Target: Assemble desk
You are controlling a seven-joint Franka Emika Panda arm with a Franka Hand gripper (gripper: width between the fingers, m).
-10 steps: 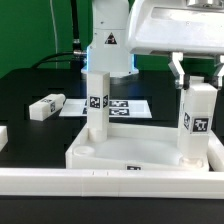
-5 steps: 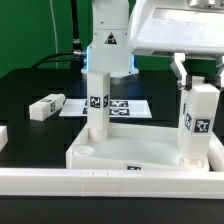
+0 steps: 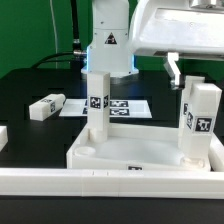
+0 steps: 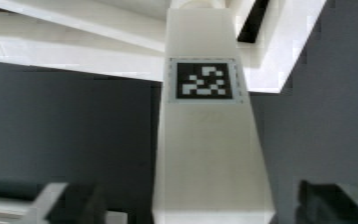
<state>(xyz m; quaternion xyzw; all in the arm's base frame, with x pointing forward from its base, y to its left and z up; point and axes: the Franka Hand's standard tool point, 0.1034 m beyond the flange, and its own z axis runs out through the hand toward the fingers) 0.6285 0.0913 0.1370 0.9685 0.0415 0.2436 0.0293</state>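
Observation:
The white desk top [image 3: 130,152] lies at the front, rim up. Two legs stand upright in its sockets: one at the back left [image 3: 97,105], one at the exterior view's right [image 3: 198,120]. My gripper [image 3: 198,73] hangs over the top of the right leg, open, one finger [image 3: 175,69] clear of the leg's side. In the wrist view that tagged leg [image 4: 211,130] runs down between my dark fingers [image 4: 51,200], with a gap on each side of my gripper [image 4: 202,205]. Nothing is held.
A loose leg [image 3: 45,106] lies on the black table at the exterior view's left, another white part [image 3: 3,135] at the left edge. The marker board [image 3: 125,106] lies behind the desk top. A long white rail [image 3: 100,181] runs along the front.
My fingers have spread apart and let go of the right leg. The leg stays upright in its socket. Nothing else has moved.

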